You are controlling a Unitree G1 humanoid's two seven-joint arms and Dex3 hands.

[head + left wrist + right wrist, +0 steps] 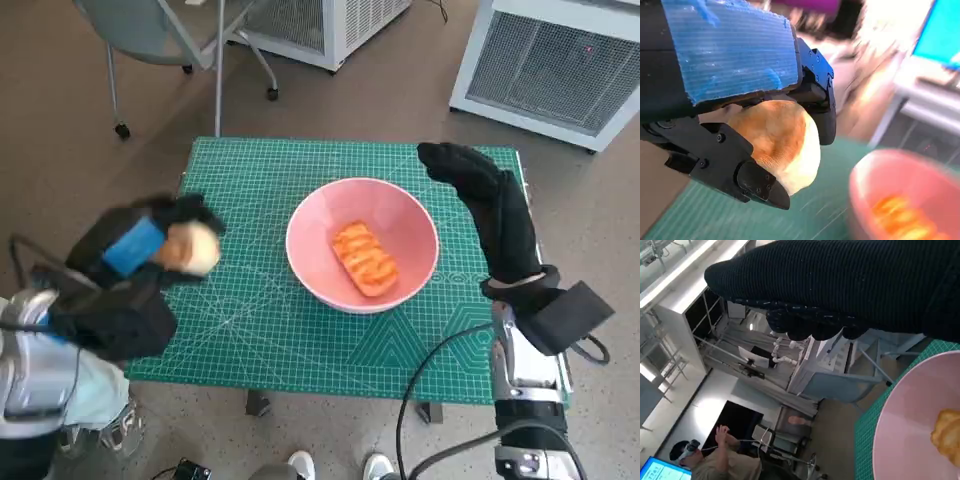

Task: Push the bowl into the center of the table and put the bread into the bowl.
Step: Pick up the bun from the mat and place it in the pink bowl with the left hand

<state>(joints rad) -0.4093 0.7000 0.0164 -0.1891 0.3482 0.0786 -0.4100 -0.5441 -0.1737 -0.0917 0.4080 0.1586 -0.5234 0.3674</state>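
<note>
Bread (777, 142) gripped by left hand (150, 245), beside bowl (415, 225).

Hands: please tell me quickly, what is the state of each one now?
Left hand: fingers closed around a round bread roll.
Right hand: holds nothing, fingers stretched out.

A pale pink round bowl (362, 243) holds an orange, ridged pastry (365, 259) on a green gridded cutting mat (260, 330). The black, blue-taped left hand (150, 250) carries a golden-brown, cream-edged bread roll (780, 142).
</note>
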